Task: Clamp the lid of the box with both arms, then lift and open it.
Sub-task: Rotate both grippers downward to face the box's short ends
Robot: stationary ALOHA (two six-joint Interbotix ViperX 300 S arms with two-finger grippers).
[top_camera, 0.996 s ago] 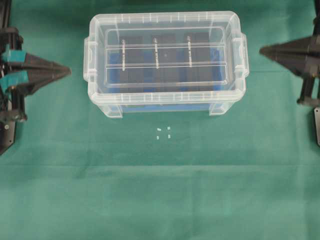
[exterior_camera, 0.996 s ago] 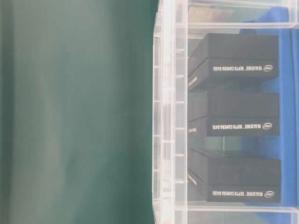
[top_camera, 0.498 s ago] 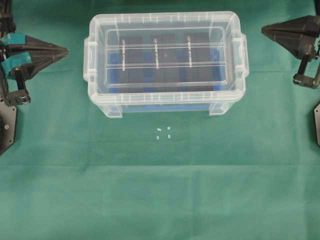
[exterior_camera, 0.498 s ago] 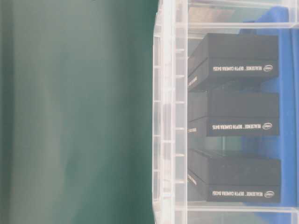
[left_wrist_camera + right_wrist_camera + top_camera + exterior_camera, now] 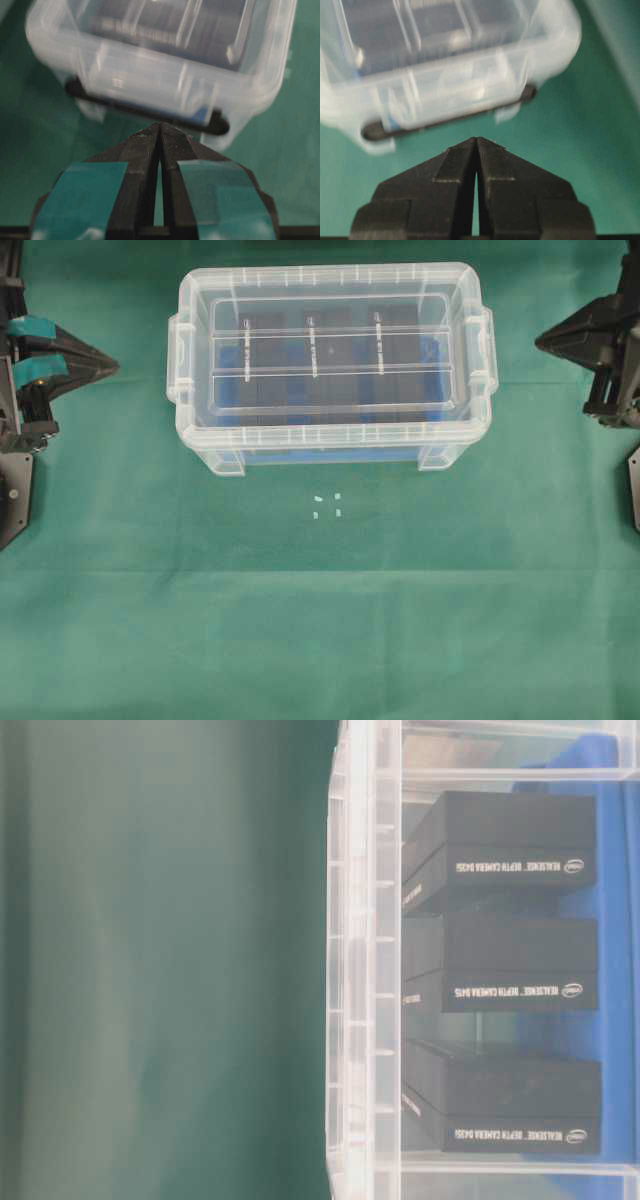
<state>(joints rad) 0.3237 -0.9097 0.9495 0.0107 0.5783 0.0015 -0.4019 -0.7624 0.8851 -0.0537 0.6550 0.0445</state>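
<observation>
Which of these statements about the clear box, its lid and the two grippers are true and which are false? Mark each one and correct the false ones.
1. The lid sits on the box. True.
2. The left gripper is clamped on the lid's edge. False: it is off to the box's left, touching nothing.
3. Three black blocks lie inside the box. True.
4. The right gripper has its fingers spread wide. False: the right wrist view shows them closed to a point, holding nothing.
5. Small white marks lie on the green cloth in front of the box. True.
6. The box lies tipped on its side. False: it stands upright on its feet.
</observation>
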